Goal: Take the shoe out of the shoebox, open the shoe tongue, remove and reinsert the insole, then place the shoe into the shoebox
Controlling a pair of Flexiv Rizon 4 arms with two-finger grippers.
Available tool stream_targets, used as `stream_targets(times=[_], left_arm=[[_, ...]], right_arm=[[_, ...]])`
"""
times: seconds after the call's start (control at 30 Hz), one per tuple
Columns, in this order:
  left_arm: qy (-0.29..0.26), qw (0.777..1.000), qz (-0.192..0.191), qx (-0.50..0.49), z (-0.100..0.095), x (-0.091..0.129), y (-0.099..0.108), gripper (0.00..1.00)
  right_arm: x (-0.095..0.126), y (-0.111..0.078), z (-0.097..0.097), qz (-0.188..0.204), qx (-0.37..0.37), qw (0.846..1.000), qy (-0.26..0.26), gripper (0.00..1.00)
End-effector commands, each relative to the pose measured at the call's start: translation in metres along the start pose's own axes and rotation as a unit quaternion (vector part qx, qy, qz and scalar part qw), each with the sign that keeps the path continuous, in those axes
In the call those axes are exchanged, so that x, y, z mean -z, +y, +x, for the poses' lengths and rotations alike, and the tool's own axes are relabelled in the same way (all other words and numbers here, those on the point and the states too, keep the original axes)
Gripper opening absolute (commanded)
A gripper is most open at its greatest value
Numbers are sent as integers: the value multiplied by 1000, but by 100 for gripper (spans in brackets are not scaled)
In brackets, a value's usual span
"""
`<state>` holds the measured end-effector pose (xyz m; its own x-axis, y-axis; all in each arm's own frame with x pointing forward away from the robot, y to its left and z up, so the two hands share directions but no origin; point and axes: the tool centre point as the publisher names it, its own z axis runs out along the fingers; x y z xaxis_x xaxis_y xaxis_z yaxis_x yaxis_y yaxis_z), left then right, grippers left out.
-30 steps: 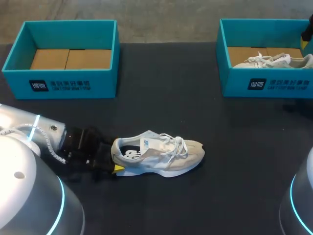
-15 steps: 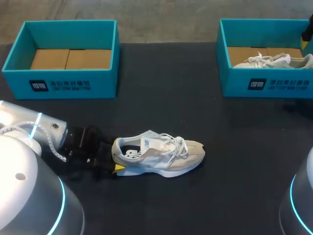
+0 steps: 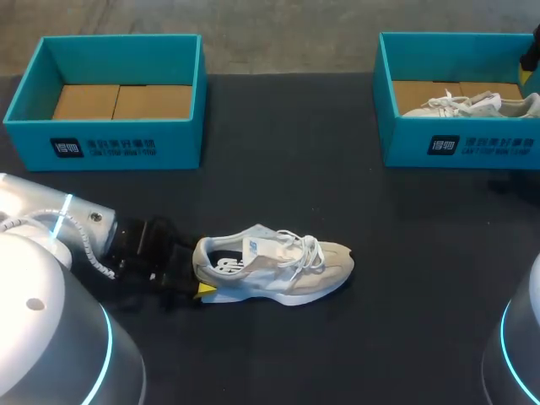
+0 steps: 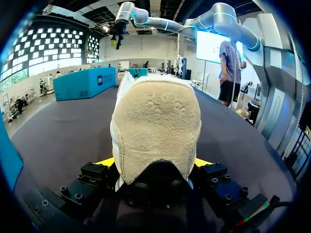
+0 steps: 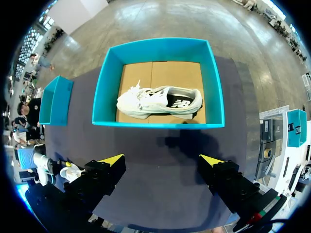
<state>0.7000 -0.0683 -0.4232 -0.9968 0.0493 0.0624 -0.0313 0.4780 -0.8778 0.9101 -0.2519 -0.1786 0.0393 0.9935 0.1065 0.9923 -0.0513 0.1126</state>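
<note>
The left tool point(image 4: 154, 164) apparently pinches the heel of the shoe point(image 3: 278, 268), whose long axis runs crosswise, toe to the right.

Head view: high behind the robot, looking down over the whole dark surface point(image 3: 278, 169). Left wrist view: low and very close behind the heel of the shoe point(image 4: 155, 131), facing level across the surface; the head view shows that shoe at lower centre. Right wrist view: high overhead, facing down into the shoebox point(image 5: 158, 124) at the head view's upper right.
</note>
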Motion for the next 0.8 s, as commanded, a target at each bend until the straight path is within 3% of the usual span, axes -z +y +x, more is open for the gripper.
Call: stream_targets(times=[0.03,0.2,0.5,0.8], left_arm=[[1,1000,-2,0,-2,-4,1,0],[1,1000,-2,0,-2,-4,1,0],[1,1000,-2,0,-2,-4,1,0],[1,1000,-2,0,-2,-4,1,0]], right_arm=[[0,-1,0,-1,0,1000,0,100],[-2,1,6,-1,-2,1000,0,100],[-15,-3,68,-1,-44,998,-42,100],[-21,-29,126,-1,-49,998,-44,100]])
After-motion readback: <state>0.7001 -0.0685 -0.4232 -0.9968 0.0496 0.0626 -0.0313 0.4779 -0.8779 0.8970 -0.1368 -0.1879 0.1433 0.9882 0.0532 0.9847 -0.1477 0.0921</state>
